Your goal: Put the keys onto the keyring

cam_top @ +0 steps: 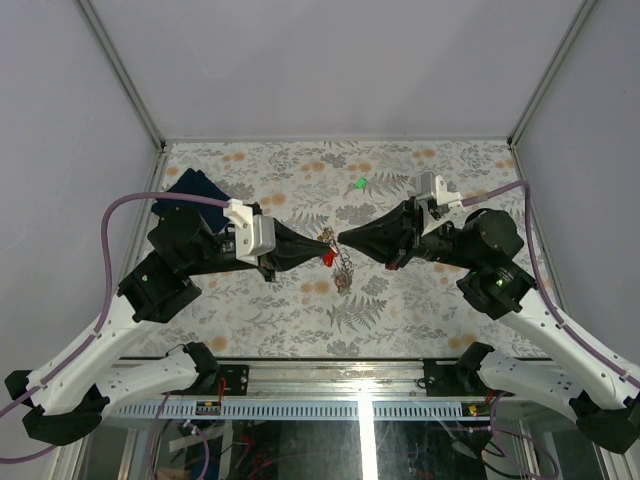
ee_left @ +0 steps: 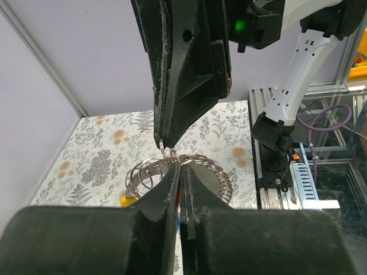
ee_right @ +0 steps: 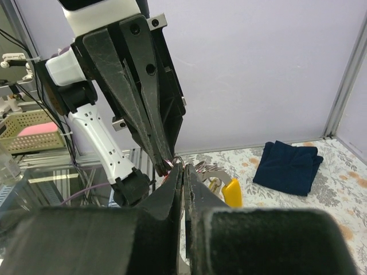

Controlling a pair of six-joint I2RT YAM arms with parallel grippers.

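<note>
My left gripper (cam_top: 324,245) and right gripper (cam_top: 341,238) meet tip to tip above the middle of the table. The left gripper (ee_left: 179,167) is shut, with a sliver of the red key (cam_top: 328,257) between its fingers. The right gripper (ee_right: 184,166) is shut on a small loop of the keyring (ee_left: 170,154). Silvery rings (ee_left: 142,173) and a short chain (cam_top: 343,276) hang below the tips. A yellow-tagged key (ee_right: 232,192) hangs with the rings and also shows in the left wrist view (ee_left: 127,200). A green key (cam_top: 360,183) lies apart on the table, behind the grippers.
A dark blue folded cloth (cam_top: 190,190) lies at the back left, also seen in the right wrist view (ee_right: 289,166). The floral table mat (cam_top: 420,310) is walled by white panels on three sides. The metal rail (cam_top: 330,385) with both arm bases runs along the near edge.
</note>
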